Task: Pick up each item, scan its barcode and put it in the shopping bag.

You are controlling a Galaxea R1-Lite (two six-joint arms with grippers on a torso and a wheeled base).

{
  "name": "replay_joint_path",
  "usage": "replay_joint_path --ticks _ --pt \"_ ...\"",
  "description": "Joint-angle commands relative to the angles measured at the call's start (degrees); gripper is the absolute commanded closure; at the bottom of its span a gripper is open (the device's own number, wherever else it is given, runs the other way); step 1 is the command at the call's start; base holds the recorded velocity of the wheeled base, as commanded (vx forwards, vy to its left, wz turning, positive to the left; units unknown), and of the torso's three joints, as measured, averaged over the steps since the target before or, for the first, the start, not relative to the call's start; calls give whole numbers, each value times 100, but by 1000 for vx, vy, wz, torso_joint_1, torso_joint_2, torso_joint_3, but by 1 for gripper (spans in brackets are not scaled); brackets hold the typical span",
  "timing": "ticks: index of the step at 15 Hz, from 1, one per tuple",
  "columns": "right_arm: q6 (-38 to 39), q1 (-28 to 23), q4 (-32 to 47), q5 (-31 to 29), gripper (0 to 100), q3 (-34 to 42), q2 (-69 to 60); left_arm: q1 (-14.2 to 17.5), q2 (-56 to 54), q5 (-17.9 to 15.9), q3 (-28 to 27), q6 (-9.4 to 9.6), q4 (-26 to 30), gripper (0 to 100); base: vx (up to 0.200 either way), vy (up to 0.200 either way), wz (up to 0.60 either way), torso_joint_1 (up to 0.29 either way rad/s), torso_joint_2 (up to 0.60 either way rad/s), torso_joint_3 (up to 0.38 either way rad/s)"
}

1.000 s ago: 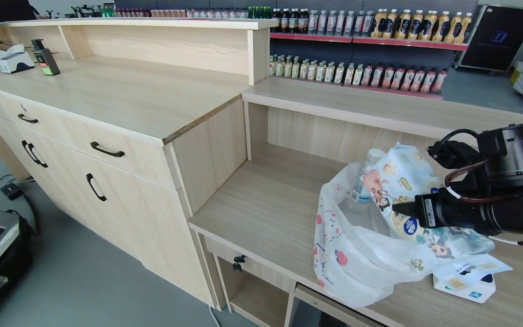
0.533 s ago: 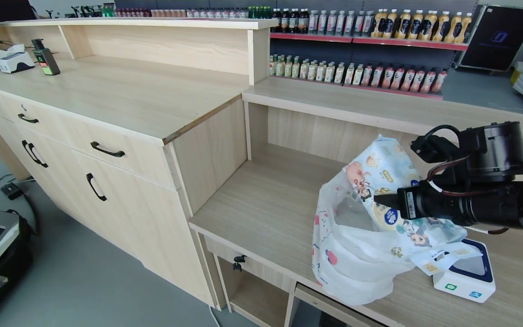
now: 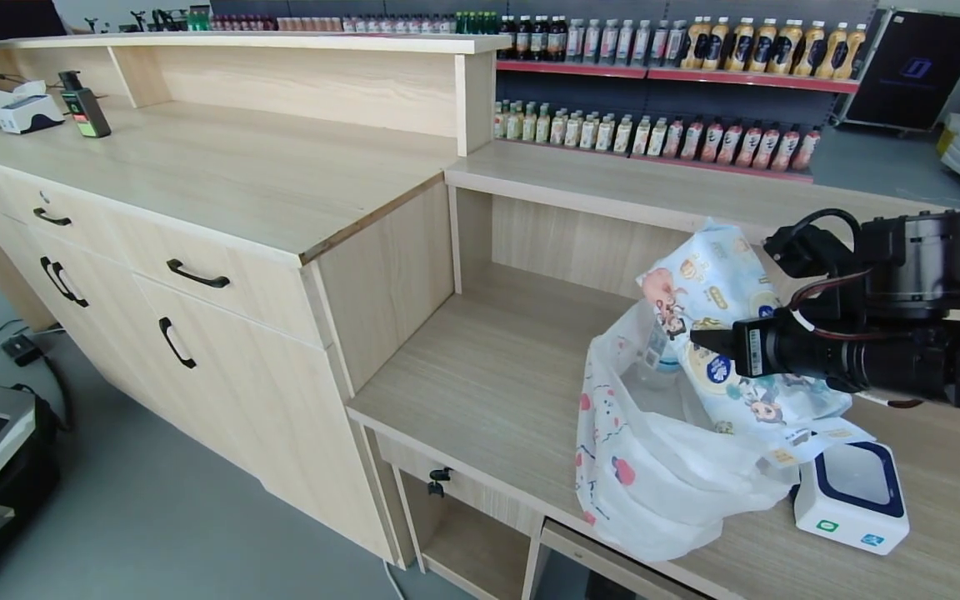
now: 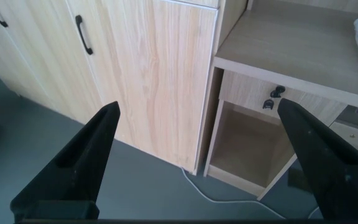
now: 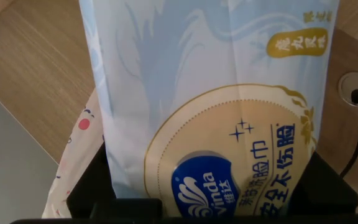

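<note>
A blue-and-white tissue pack (image 3: 709, 287) printed with cartoons hangs tilted over the mouth of the white shopping bag (image 3: 655, 475), which slumps on the low wooden counter (image 3: 488, 375). My right gripper (image 3: 705, 342) is shut on the pack's lower part. A clear bottle (image 3: 655, 360) shows inside the bag. A white scanner (image 3: 853, 497) with a dark-rimmed window lies beside the bag. In the right wrist view the pack (image 5: 216, 93) sits between the dark fingers (image 5: 95, 186), with the bag's edge (image 5: 73, 171) below. My left gripper (image 4: 197, 162) hangs open over the floor by the cabinet.
A higher counter (image 3: 222, 167) with drawers stands to the left, bearing a dark pump bottle and a white tissue box. Shelves of bottles (image 3: 655, 83) run behind. An open cubby (image 4: 247, 149) lies under the low counter's front edge.
My right gripper has lifted the tissue pack and carried it a little to the left. The pack's trailing end has come off the scanner, whose window now shows.
</note>
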Motion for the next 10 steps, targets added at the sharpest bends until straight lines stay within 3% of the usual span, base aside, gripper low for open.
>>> replay_joint_path --ticks 1,3,10 --pt "-6 -6 18 61 100 55 114 0 6 1 0 -1 0 0 0 0 0 0 0 0" --pt "3 -14 45 377 100 213 97 0 6 1 0 -1 0 0 0 0 0 0 0 0" --pt "20 -50 18 439 100 503 123 0 6 1 0 -1 0 0 0 0 0 0 0 0"
